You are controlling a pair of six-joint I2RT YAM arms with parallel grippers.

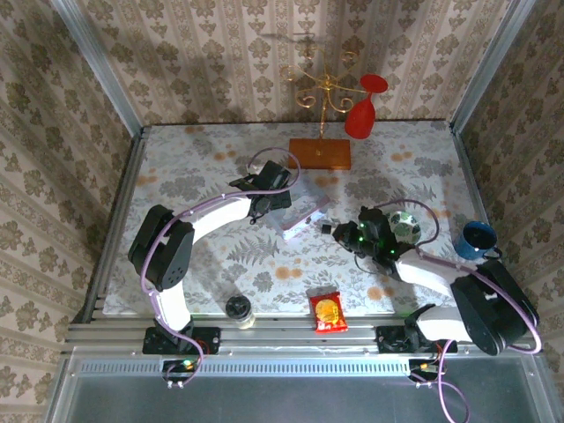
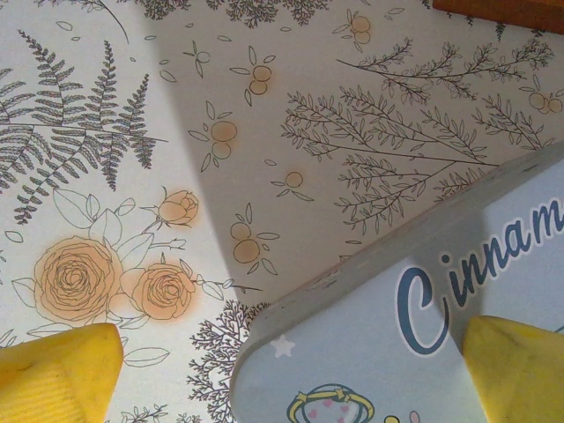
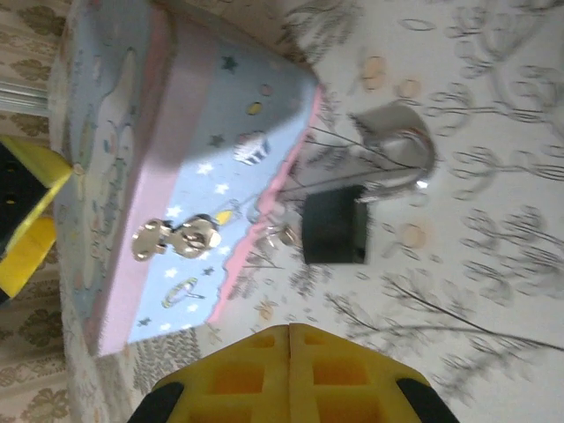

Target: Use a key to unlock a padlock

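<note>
At worktop [image 1: 203, 264] centre: padlock [image 1: 324, 226], dark, lying just beside pale tin [image 1: 304, 207], at its 4 o'clock. Left fingers [image 2: 57, 374] spread wide over the tin. Right fingers [image 3: 256, 379] pressed together, near the padlock.

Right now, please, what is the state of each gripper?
Left gripper: open, holding nothing; it hangs over the edge of the tin.
Right gripper: shut, with nothing visibly held.

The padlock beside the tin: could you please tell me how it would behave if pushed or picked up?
The padlock lies flat on the table, a blocky dark body, so it would probably slide rather than roll. Its shiny shackle looks like metal, so it is likely stiff, heavy for its size, and perhaps slippery to pinch.
</note>
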